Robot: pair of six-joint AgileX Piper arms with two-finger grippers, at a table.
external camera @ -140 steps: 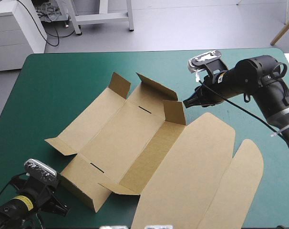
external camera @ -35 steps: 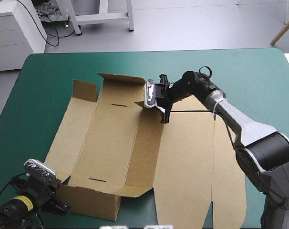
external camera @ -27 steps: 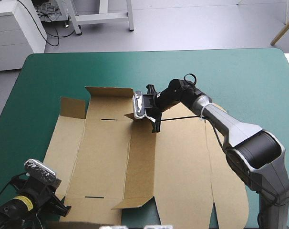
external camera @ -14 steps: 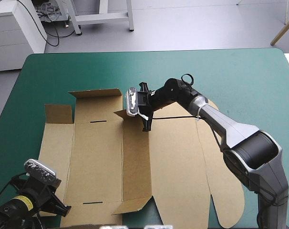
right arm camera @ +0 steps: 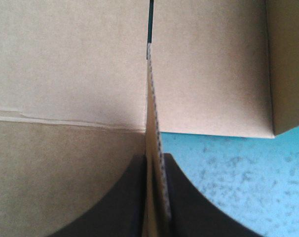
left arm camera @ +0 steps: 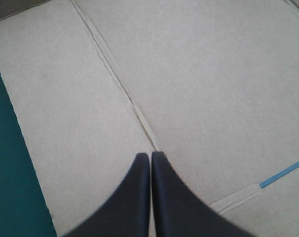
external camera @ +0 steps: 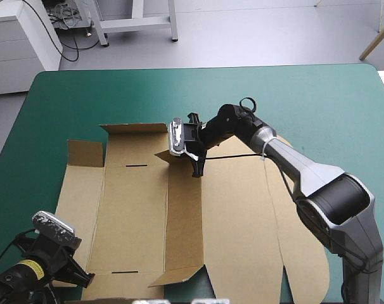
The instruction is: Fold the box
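**Box sheet mostly flat; right jaws on a corner flap**

Box (external camera: 135, 215): brown board, lying opened out on the teal-green surface (external camera: 306, 95), left of centre and running down to the near edge. The base panel is flat, with one slot (external camera: 136, 166) near its far end and another near its near end. The far wall (external camera: 134, 127) is tipped up a little. The far-left flap (external camera: 85, 153) stands raised. A small near flap (external camera: 176, 275) lifts off the sheet. The lid (external camera: 243, 228) lies flat to the right, its rounded ends toward the near edge.

Right jaws: my right arm (external camera: 293, 161) reaches in over the lid to the small corner flap (external camera: 168, 154) at the far end of the side wall. In the right wrist view my black fingers (right arm camera: 125, 197) are all but closed, with the corrugated edge of that flap upright between them, so I am pinching board. Teal-green cover shows just beside the flap.

Left jaws: my left arm (external camera: 21, 275) sits at the near-left corner of the sheet. My black fingers (left arm camera: 130, 202) meet in one pointed arch with nothing between them. Ahead of them lies flat board with a long crease (left arm camera: 115, 79), and cover shows along one side
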